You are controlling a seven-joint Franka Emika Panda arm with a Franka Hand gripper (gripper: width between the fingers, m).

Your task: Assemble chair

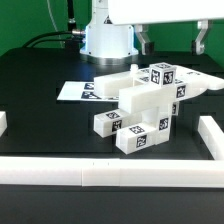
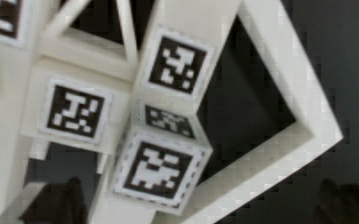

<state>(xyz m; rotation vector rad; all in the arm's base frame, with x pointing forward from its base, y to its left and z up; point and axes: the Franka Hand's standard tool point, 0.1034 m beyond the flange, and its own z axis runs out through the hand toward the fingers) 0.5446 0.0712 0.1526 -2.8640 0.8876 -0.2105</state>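
Fingers: you had the fingers spread wide and released, nothing between them, nothing touched.
Fingers place: they hung above the far right part of the chair, clear of it, just right of the robot base.
Chair: you saw the chair as a cluster of white blocky parts mid-table, a little right of centre in the exterior view.
Chair state: partly joined and standing unheld on the table.
Chair top: a tagged cube-like post end sat highest, with a flat slab running off to the right behind it.
Chair near side: a short square block stuck out to the left, and a lower block sat nearest you, both tagged.
Wrist view: you looked close down on a tagged post carrying several black-and-white tags, with an open white frame beside it. Which joints were seated, you could not tell.
Marker board: the marker board lay flat on the table, far left of the chair, partly covered by it.
Border rails: white border rails ran along the near edge, with short pieces at the left and right.
Table: black, with cables at the far left.
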